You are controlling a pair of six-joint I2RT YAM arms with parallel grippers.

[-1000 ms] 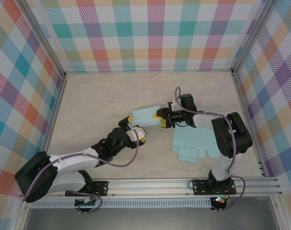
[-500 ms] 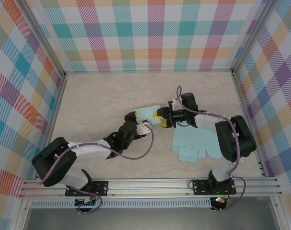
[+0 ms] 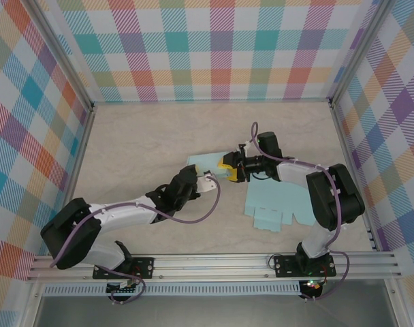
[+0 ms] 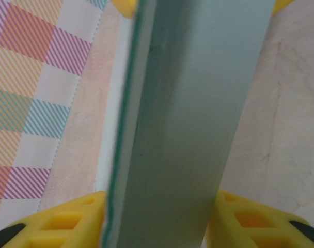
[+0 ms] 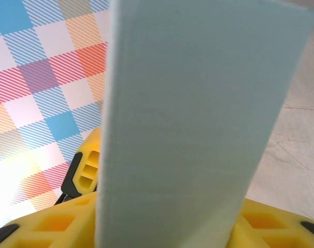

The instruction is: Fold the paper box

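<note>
The paper box (image 3: 204, 162) is a light blue folded piece held just above the table's middle. My right gripper (image 3: 227, 170) is shut on its right end; in the right wrist view the box (image 5: 198, 103) rises from between the yellow fingers (image 5: 48, 227). My left gripper (image 3: 205, 180) is closing on the box's near edge from the side. In the left wrist view the box (image 4: 193, 103) fills the gap and touches both yellow fingers (image 4: 69, 219). The right gripper's yellow fingertips (image 4: 123, 5) show at the box's far end.
A second light blue cardboard sheet (image 3: 278, 204), flat and unfolded with tabs along its near edge, lies on the table under the right arm. Plaid walls enclose the table on three sides. The aluminium rail (image 3: 214, 262) runs along the near edge.
My left arm reached forward and right to the box, and its jaws, wide open a second ago, are closing on the box's near edge. The right gripper kept hold of the box, barely moving.
</note>
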